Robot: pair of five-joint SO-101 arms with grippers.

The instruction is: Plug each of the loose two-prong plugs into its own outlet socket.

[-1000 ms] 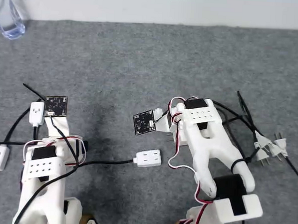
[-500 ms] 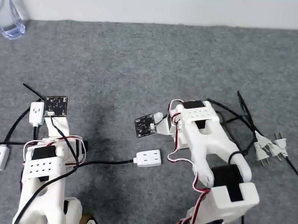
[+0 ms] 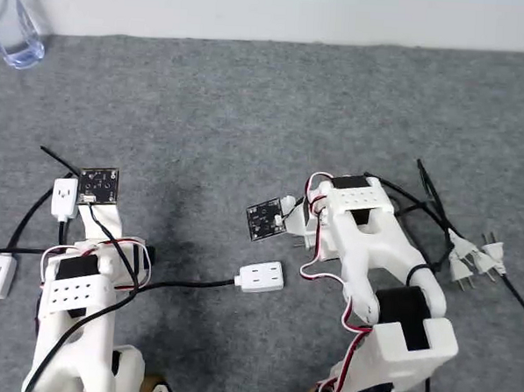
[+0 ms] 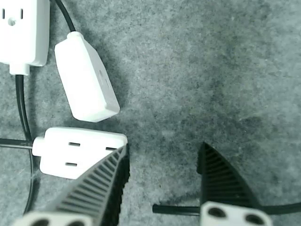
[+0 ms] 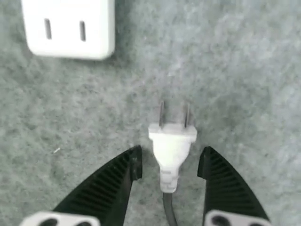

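Right wrist view: right gripper [image 5: 170,157] partly open, gripping nothing. White two-prong plug [image 5: 172,140] lies flat on the grey felt [image 5: 244,70] between the fingers, touching neither, prongs pointing away from the gripper. Outlet socket [image 5: 70,29] lies apart, beyond the prongs. Left gripper [image 4: 164,153] likewise partly open and empty, one finger just beside a second socket [image 4: 77,153].

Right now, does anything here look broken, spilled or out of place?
Nothing looks damaged or spilled. The two-prong plugs lie loose and unplugged on the grey carpet, and the outlet sockets sit apart from them.
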